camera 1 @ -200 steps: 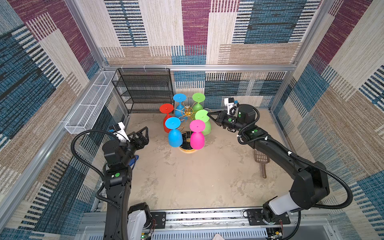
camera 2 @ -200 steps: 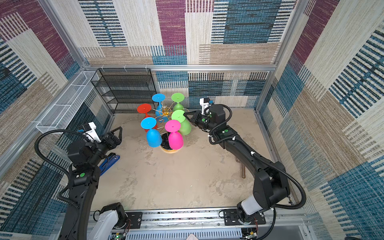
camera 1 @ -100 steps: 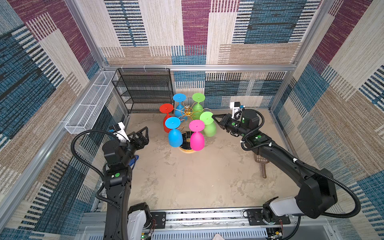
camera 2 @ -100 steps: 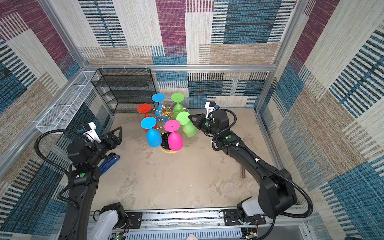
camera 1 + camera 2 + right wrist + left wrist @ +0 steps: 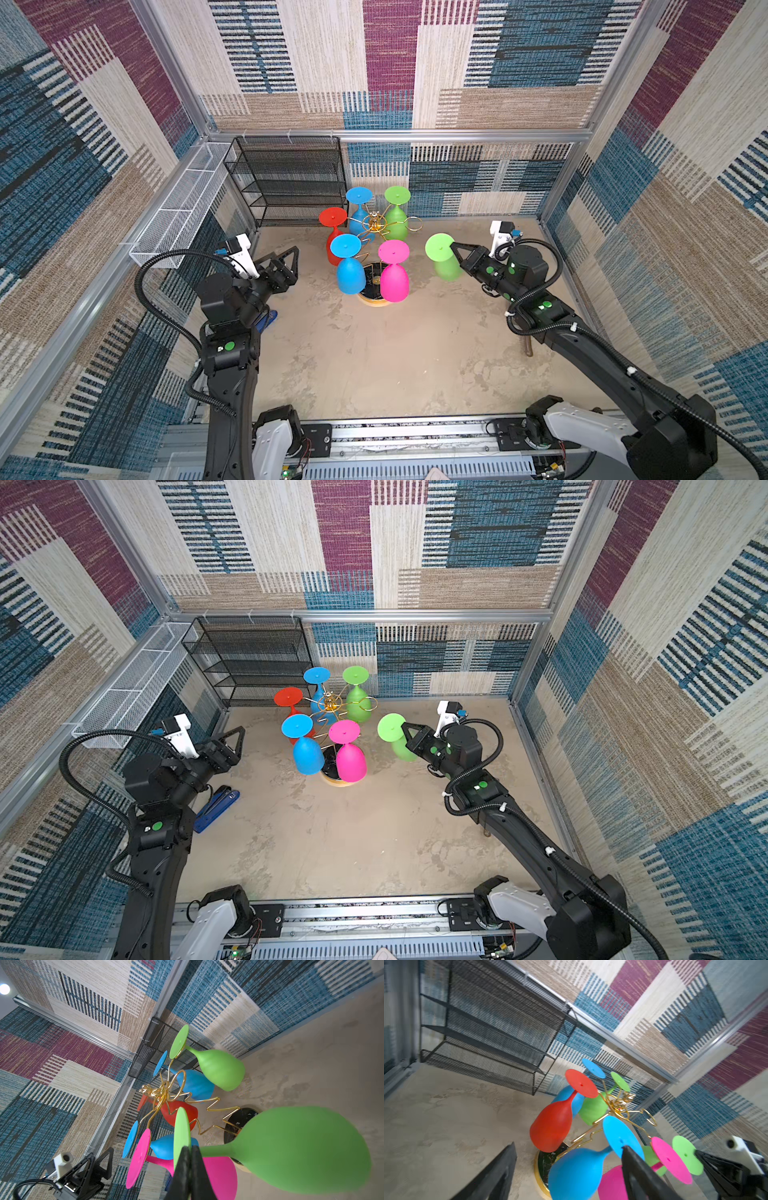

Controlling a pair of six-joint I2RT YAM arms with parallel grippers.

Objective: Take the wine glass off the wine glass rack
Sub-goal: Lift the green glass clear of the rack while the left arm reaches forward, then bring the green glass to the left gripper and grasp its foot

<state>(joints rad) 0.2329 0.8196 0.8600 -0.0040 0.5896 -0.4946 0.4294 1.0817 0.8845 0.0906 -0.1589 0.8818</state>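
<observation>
Beige worktop (image 5: 374, 365), patchwork walls. Left gripper (image 5: 286, 254): raised, fingers apart, empty. Right gripper (image 5: 452, 245): arm extended forward, fingers clamped on green wine glass (image 5: 445, 262) foot; glass inverted, axis near-upright, bowl downward, just right of wine glass rack (image 5: 372, 220), apart.

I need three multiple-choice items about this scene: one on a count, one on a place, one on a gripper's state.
1. How many wine glasses hang on the wine glass rack? A three; B six; C five.
2. Where is the green wine glass in the right gripper? A on a rack arm; B clear of it, on its right in both top views; C standing on the rack's base.
3. What is the left gripper's state? A open and empty; B shut on a blue glass; C shut on a red glass.
Answers: 1 C, five feet show on its arms. 2 B, the shut gripper carries it apart from the gold arms. 3 A, its jaws stand apart, nothing between.
</observation>
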